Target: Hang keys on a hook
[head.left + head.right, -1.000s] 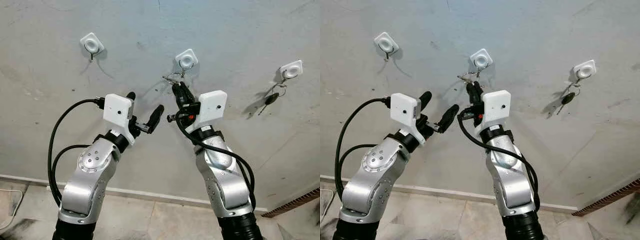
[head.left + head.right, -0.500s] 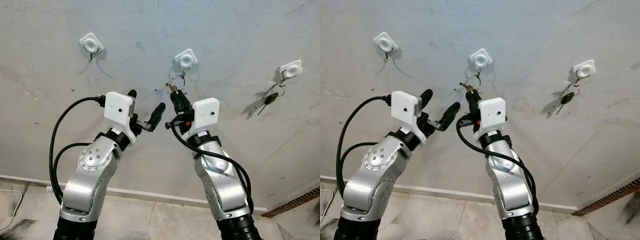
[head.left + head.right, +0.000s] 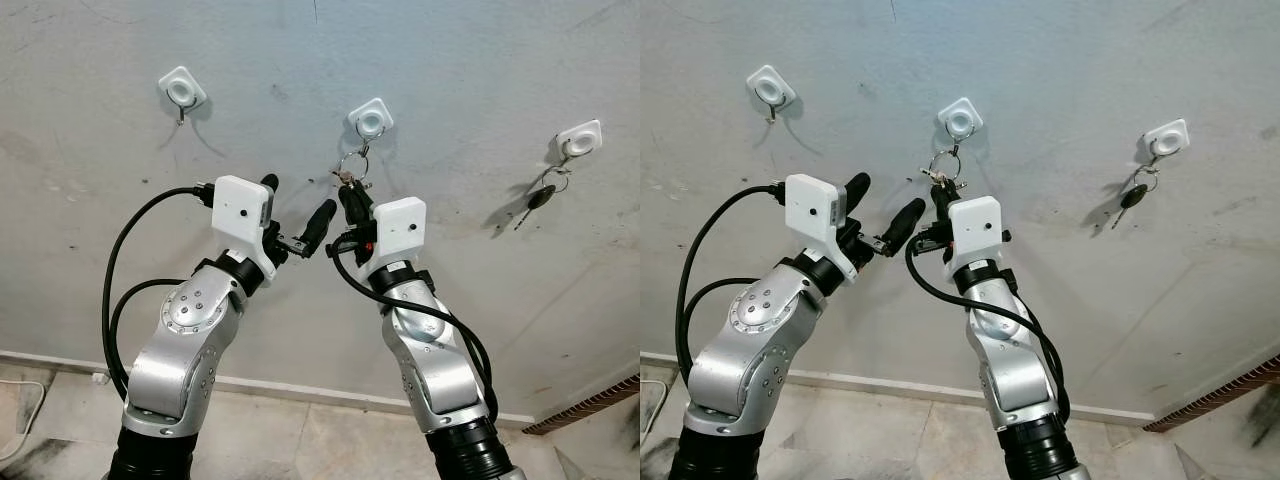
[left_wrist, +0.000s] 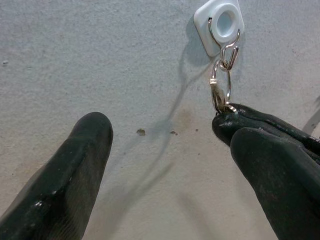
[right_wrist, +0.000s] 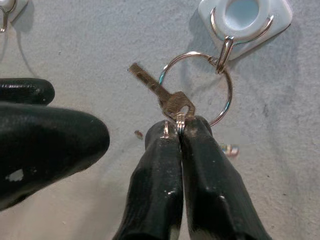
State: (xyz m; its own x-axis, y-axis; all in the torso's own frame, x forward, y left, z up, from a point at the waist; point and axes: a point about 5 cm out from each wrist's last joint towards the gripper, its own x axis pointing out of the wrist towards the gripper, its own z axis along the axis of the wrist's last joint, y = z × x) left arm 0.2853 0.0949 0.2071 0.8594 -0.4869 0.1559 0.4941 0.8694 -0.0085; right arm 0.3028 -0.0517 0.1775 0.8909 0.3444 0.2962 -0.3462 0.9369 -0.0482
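A silver key ring [image 5: 197, 87] with a brass key [image 5: 160, 92] hangs from the wire of the middle white hook [image 3: 371, 120] on the grey wall. My right gripper [image 3: 348, 190] is just below that hook, shut on the bottom of the ring, where the key's head sits between the fingertips [image 5: 165, 145]. The ring [image 4: 222, 85] hangs straight down from the hook [image 4: 222, 22]. My left gripper [image 3: 296, 203] stands open just left of the ring, touching nothing.
The left white hook [image 3: 182, 88] is bare. The right hook [image 3: 581, 138] carries a ring with a black-headed key [image 3: 540, 197]. Below the wall run a baseboard and tiled floor [image 3: 300, 430], with a white cable [image 3: 22, 400] at the far left.
The ring, held tilted beside the middle hook a second ago, now hangs from it. My right gripper has dropped slightly and shifted left with it. The left gripper edged closer.
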